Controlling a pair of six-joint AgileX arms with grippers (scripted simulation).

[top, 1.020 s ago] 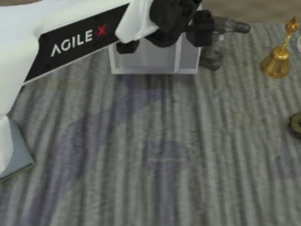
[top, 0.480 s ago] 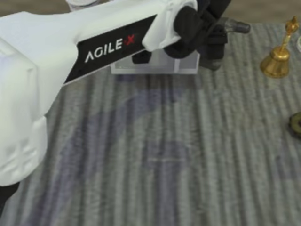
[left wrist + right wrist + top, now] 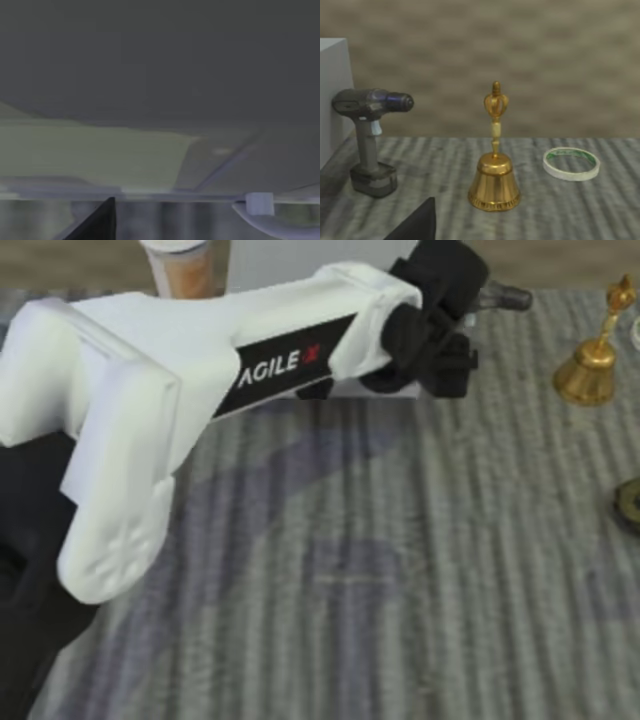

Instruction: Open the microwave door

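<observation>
The left arm reaches across the far side of the table to the big silver-grey box microwave (image 3: pixel 300 260).

The white left arm with the black AGILEX label stretches from the table's left side, and its black left gripper (image 3: pixel 445 335) sits at the front of the microwave, near that front's right end. I cannot tell if it is open or holding anything. The arm hides most of the microwave door; only a thin pale strip of it (image 3: pixel 385 392) peeks out below the arm. In the left wrist view, a flat grey panel with a pale window (image 3: pixel 95 155) fills the picture, very close. A dark grey power drill (image 3: pixel 367 140) stands just right of the microwave. A shiny gold bell (image 3: pixel 494 175) stands further right, then a white tape ring (image 3: pixel 571 163). An orange-brown jar (image 3: pixel 178 265) stands just left of the microwave. The right arm is parked out of the top view.
</observation>
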